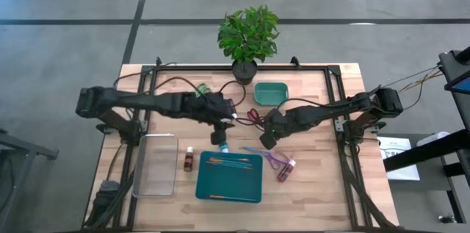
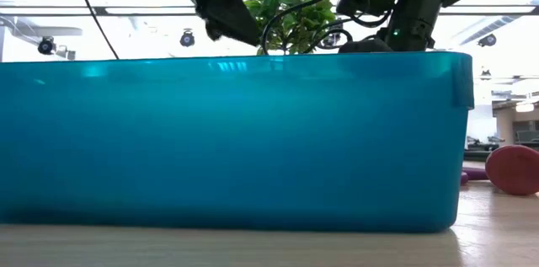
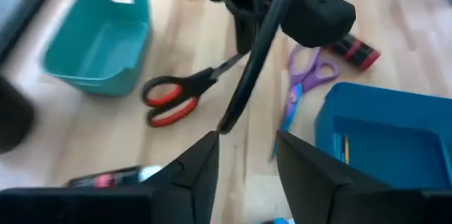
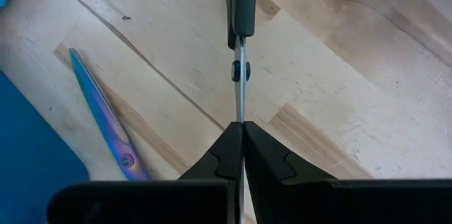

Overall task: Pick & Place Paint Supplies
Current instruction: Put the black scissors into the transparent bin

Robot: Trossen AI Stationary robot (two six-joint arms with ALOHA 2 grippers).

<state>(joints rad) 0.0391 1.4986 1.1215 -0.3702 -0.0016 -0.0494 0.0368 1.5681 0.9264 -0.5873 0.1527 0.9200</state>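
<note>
Blue bottle (image 1: 223, 147) sits just under the parted left gripper (image 1: 222, 139); right gripper (image 4: 241, 143) pinches scissors (image 4: 239, 12).

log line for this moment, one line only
left gripper: open, above table by blue bin | right gripper: shut on red scissors blade | brushes: in bin

Potted plant (image 1: 248, 38) at the table's (image 1: 323, 196) far edge, small green tub (image 1: 270, 92) just beside it. Black-and-red scissors (image 3: 180, 97) lie mid-table — purple scissors (image 1: 266, 158) nearer the front. Clear tray (image 1: 155, 165) on the left, big teal bin (image 1: 228, 178) centre-front.
</note>
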